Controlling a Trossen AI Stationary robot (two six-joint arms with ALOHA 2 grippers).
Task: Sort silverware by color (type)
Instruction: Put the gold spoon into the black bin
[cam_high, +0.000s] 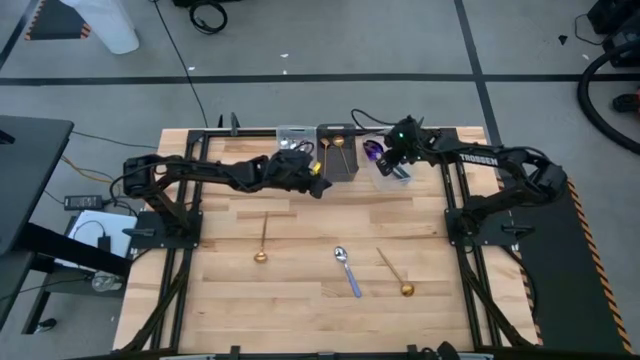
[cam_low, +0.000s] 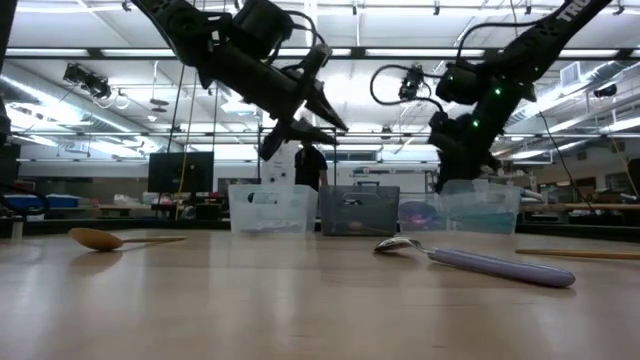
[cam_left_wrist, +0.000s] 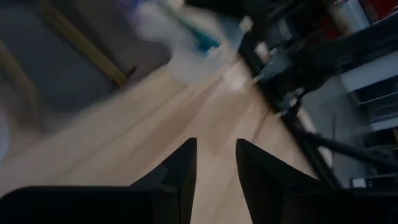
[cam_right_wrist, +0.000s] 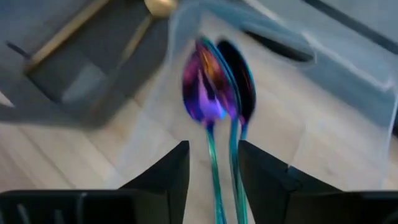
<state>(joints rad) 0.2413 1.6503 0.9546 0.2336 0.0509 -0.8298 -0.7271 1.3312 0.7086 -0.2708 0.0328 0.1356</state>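
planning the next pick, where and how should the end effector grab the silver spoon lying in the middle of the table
Grip the silver spoon at mid-handle, coming straight down from above. It lies flat on the table, bowl toward the bins and slim handle running toward the near edge, slightly right. Setting the fingers across that handle looks best. Gold spoons lie apart on both sides, so there is room. It sits between both arms, a little nearer the right one.

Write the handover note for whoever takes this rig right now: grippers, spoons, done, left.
Left gripper: open, empty, raised near the bins at the table's far edge.
Right gripper: open, over the clear right bin, with three rainbow spoons below it in that bin.
Done: gold spoons lie in the dark middle bin. Contents of the clear left bin are silver spoons.
Left: three spoons loose on the table, a gold spoon on the left, a silver-bowled spoon in the middle and a gold spoon on the right.
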